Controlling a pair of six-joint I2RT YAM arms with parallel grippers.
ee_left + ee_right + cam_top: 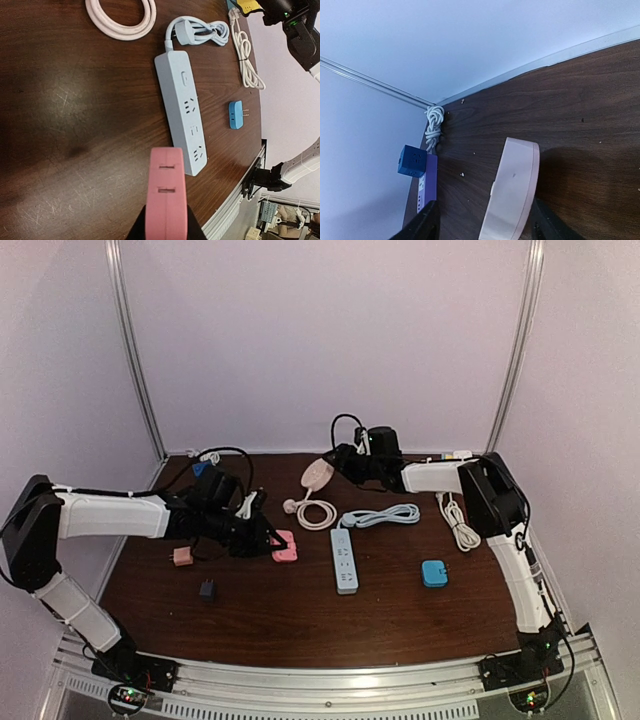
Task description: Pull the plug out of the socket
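a: top view first. what does the plug look like?
b: a small, blocky pink adapter (pixel 285 545), left of the counter's (pixel 300 620) middle and just left of the light blue power strip (pixel 344 560). the left fingers (pixel 260 534) reach it from the left-edge side.
a: and the socket?
b: a pale pink power strip (pixel 318 476) near the far edge, tilted up, with its cord (pixel 316 513) coiled in front. the right fingers (pixel 342 462) sit at its right end.
a: left wrist view?
b: the adapter (pixel 168 195) shows two slots in its face. it lies between the dark fingers (pixel 141 230), which are closed against both its sides, gripping it. the blue strip (pixel 182 110) lies beyond.
a: right wrist view?
b: the pale strip (pixel 512 190) stands on edge between the fingers (pixel 427 222). they're spread apart. the one toward the blue cube (pixel 411 161) in the far-left corner is clear of the strip. the other is close beside it, and i cannot tell if it touches. nothing is gripped.
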